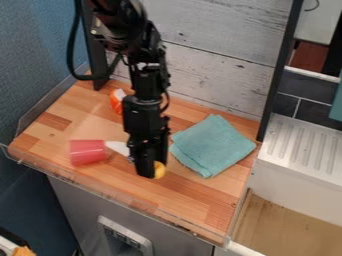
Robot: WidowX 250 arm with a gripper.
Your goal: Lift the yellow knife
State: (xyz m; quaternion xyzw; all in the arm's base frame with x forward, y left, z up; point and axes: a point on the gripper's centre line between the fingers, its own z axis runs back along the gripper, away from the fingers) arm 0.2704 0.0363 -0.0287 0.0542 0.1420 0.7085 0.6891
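knife: the yellow knife (159,170) lies on the table (194,195), partly hidden by the end effector (146,173)
long axis: slants from the pale blade (118,147), beside the red cup (87,152), to the yellow end; the end effector stands over its middle
end effector: wide, narrow or holding, cannot tell
lift: likely needs a grip across that axis

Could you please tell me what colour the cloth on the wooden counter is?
The cloth is a plain teal, seen best in the camera view.
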